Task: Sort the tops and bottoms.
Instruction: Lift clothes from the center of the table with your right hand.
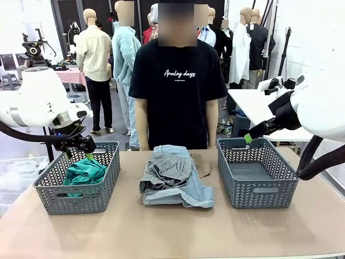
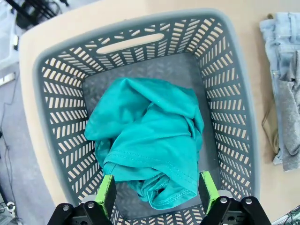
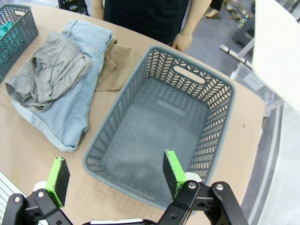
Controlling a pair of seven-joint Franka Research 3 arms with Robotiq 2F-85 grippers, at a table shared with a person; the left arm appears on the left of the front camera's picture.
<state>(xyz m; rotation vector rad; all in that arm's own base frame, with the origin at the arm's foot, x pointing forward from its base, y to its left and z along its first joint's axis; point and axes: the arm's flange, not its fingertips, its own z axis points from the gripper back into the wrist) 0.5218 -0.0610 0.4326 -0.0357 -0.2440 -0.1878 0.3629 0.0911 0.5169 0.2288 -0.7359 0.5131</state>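
Note:
A teal green top (image 1: 83, 171) lies crumpled in the left grey basket (image 1: 54, 191). My left gripper (image 1: 82, 144) hangs open over the inside of that basket; in the left wrist view its green pads (image 2: 106, 193) stand apart over the teal top (image 2: 147, 136), holding nothing. At the table's middle a heather grey top (image 1: 164, 168) lies on the light blue denim bottoms (image 1: 186, 193), with a tan top (image 1: 201, 164) peeking out behind. My right gripper (image 1: 249, 138) is open above the right basket (image 1: 253, 202), whose floor (image 3: 154, 126) is bare.
A person in a black T-shirt (image 1: 178, 91) stands at the far edge, hands down by the table. A white table (image 1: 253, 105) stands at the back right. Bare tabletop (image 1: 161, 232) runs along the front.

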